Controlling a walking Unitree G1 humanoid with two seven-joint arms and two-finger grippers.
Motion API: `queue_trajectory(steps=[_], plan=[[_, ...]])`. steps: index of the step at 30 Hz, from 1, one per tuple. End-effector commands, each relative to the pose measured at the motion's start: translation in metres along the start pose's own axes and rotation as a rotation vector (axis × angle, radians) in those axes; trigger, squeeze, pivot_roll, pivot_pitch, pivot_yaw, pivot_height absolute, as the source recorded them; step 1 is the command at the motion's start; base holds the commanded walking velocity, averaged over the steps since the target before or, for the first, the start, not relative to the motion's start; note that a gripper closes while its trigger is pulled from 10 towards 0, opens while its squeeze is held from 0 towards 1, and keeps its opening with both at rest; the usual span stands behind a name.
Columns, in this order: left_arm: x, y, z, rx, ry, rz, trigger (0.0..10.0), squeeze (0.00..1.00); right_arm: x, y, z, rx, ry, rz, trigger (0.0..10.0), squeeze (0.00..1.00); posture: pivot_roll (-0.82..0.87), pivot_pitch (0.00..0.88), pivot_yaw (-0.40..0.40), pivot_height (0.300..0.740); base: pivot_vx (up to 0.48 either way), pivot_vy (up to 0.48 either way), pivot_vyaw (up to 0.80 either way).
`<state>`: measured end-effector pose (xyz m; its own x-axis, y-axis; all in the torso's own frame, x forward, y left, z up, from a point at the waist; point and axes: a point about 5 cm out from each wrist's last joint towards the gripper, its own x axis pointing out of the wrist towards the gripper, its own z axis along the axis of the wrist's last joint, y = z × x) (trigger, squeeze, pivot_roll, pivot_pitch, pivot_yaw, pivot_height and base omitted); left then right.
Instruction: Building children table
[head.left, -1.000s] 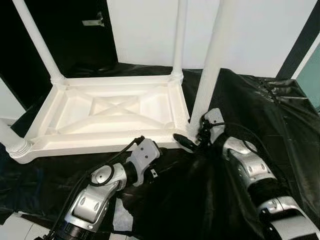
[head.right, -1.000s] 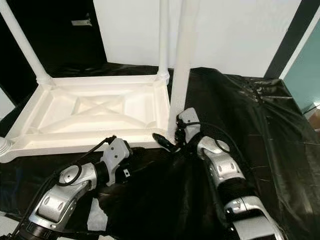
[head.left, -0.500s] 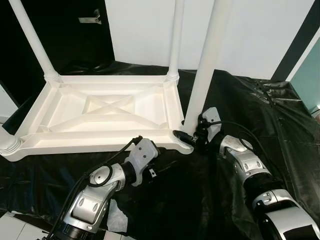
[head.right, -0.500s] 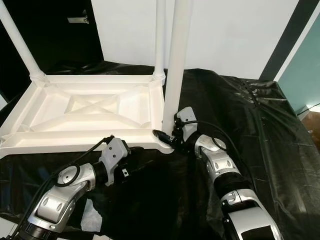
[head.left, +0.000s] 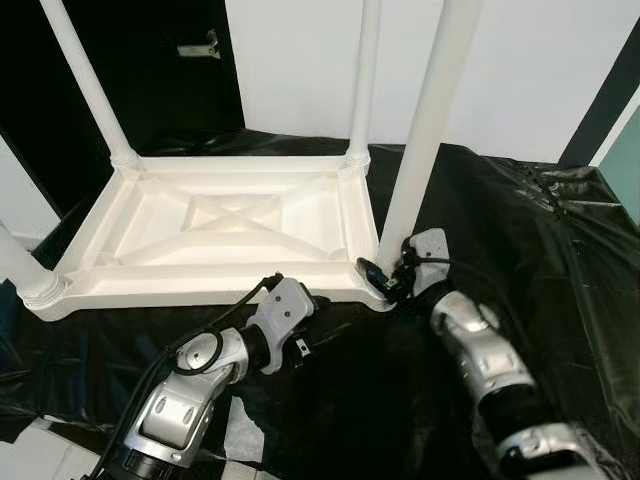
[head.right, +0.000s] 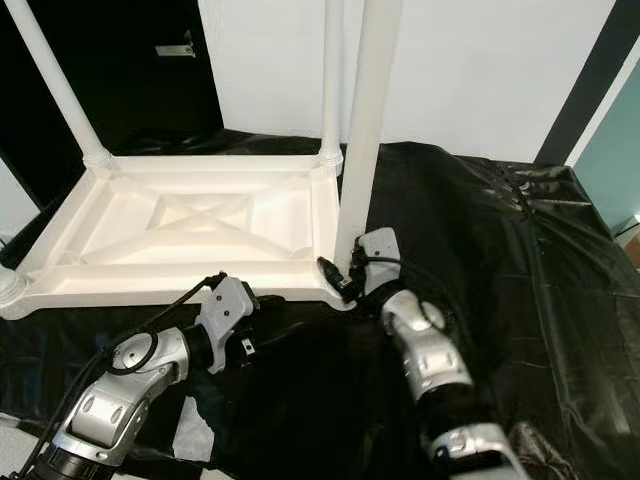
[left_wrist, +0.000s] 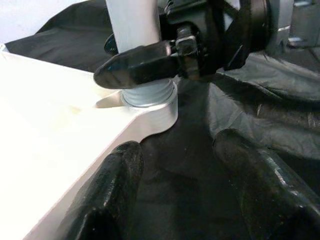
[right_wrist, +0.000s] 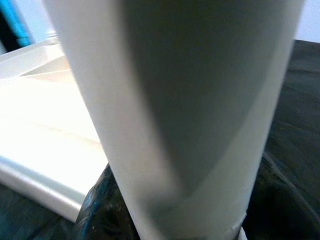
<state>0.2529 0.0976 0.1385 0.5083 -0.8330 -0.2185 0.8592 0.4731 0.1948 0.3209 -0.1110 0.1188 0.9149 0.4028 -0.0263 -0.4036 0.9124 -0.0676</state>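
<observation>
A white plastic children's table (head.left: 240, 225) lies upside down on a black sheet. Its legs stand upright at the far left corner (head.left: 85, 80), the far right corner (head.left: 363, 80) and the near left corner (head.left: 20, 270). The near right leg (head.left: 425, 130) stands in its threaded corner socket (left_wrist: 150, 97). My right gripper (head.left: 385, 280) is shut on this leg just above the socket, one black finger (left_wrist: 140, 67) lying across it. My left gripper (left_wrist: 185, 180) is held open above the sheet by the table's front edge, a short way from that corner, nothing between its fingers.
The crumpled black sheet (head.left: 560, 260) covers the floor all around. A white wall (head.left: 540, 70) stands close behind the table and a dark doorway (head.left: 150, 70) at the back left. A white scrap (head.left: 240, 430) lies under my left arm.
The head views have shifted a little as the camera moved. My right gripper stays on the base of the near right leg. My left gripper keeps its place by the front edge.
</observation>
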Motion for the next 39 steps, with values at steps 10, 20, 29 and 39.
queue_trajectory(steps=[10, 20, 29, 39], plan=[[0.005, -0.001, 0.003, 0.012, 0.003, -0.033, 10.0, 0.00, 0.000, 0.025, 0.001, 0.052, -0.021, -0.307, 10.0, 0.00, -0.01, 0.000, 0.007, 0.740, 0.000, 0.000, 0.00], [0.005, 0.000, 0.004, 0.009, 0.000, -0.016, 10.0, 0.00, -0.005, 0.026, 0.000, 0.058, 0.006, -0.304, 10.0, 0.00, 0.01, 0.000, -0.011, 0.740, 0.000, 0.000, 0.00], [0.002, -0.001, 0.002, -0.001, 0.002, 0.005, 10.0, 0.00, -0.022, 0.000, 0.007, 0.023, -0.078, -0.192, 10.0, 1.00, 0.02, 0.000, -0.027, 0.740, 0.000, 0.000, 0.00], [0.002, 0.000, 0.000, -0.008, 0.000, 0.019, 10.0, 0.00, -0.043, -0.030, 0.000, -0.001, -0.036, 0.122, 10.0, 0.00, 0.01, 0.000, -0.031, 0.740, 0.000, 0.000, 0.00]])
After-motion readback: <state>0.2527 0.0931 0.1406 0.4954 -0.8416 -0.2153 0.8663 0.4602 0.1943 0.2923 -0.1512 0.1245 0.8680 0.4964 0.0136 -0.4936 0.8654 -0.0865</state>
